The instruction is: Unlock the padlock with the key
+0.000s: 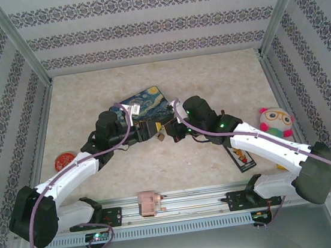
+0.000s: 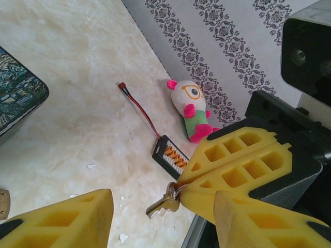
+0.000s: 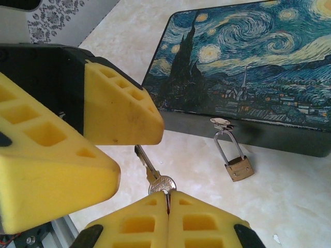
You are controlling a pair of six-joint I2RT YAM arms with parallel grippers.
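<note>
The key [image 3: 160, 182] is a small metal one, and my right gripper [image 3: 168, 194] is shut on its head, with the shaft pointing up and to the left. My left gripper [image 2: 163, 206] is open, one yellow finger on each side of the key [image 2: 164, 202], neither pressing on it. The brass padlock [image 3: 238, 167] hangs by its silver shackle from the hasp of the starry-night box [image 3: 243, 62], to the right of the key. From above, both grippers meet just in front of the box [image 1: 145, 102], the left gripper [image 1: 148, 129] beside the right gripper [image 1: 169, 129].
A plush toy [image 1: 276, 121] lies at the right wall. A black connector board [image 2: 168, 152] with a red wire lies on the table near it. A red disc [image 1: 65, 157] sits at the left, and a pink object [image 1: 149, 201] on the front rail.
</note>
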